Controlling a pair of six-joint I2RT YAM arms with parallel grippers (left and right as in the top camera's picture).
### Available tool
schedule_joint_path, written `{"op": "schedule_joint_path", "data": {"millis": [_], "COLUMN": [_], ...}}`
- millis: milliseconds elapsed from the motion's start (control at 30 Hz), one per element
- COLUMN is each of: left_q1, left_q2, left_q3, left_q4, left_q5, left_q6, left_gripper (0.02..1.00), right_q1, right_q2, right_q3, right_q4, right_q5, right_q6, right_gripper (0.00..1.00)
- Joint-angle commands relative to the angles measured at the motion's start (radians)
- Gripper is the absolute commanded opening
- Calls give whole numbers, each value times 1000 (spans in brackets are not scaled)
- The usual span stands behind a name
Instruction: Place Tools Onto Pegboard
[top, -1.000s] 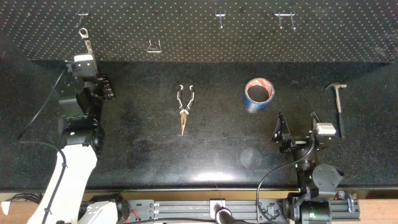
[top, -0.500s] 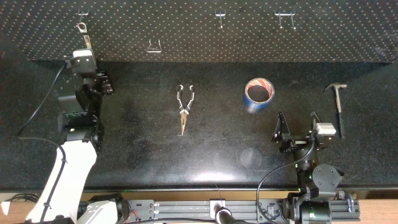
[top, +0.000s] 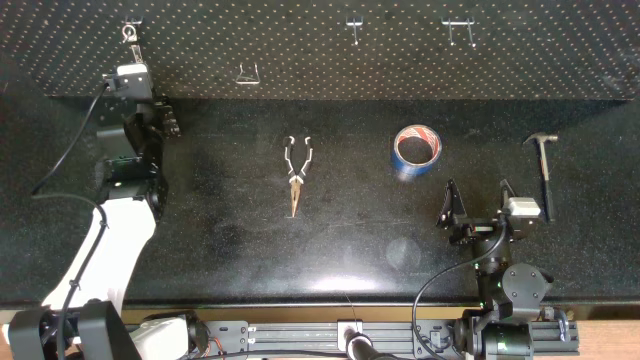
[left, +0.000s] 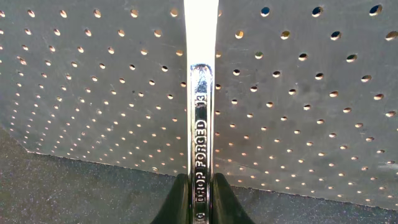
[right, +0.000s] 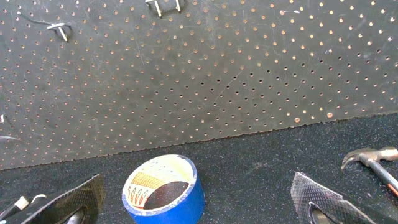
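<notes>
My left gripper (top: 133, 72) is at the far left against the pegboard (top: 300, 60), shut on a silver wrench (left: 200, 112). The wrench points up the board, and its ring end (top: 130, 33) lies just below a small hook (top: 132, 22). In the left wrist view the fingers (left: 177, 202) clamp the shaft from both sides, close to the perforated board. My right gripper (top: 477, 197) rests low at the right, open and holding nothing. Beyond it stands a blue tape roll (right: 163, 190).
Needle-nose pliers (top: 297, 172) lie mid-table. The tape roll (top: 416, 150) sits right of centre and a hammer (top: 543, 160) lies at the far right. More hooks (top: 248, 73), (top: 354, 30), (top: 458, 32) hang on the board.
The left gripper has carried the wrench towards the pegboard, bringing its ring end close under the top-left hook. The right arm has stayed still.
</notes>
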Motion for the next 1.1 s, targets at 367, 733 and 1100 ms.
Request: {"op": "schedule_joint_path", "data": {"millis": [367, 733, 1100], "left_q1": [-728, -632, -602], "left_q2": [244, 638, 714], "left_q3": [890, 917, 865], "left_q4": [-1634, -1398, -1322], "left_q5": [234, 128, 101], "left_q6": [-684, -611, -488], "left_gripper": [993, 993, 993], "right_q1": [-3, -3, -3], "right_q2": [-8, -8, -8], "right_q3": [-5, -5, -5], "right_q4": [-3, -3, -3], "right_q5": [2, 2, 2], "right_q6": [8, 8, 7], "right_gripper": [987, 987, 987]}}
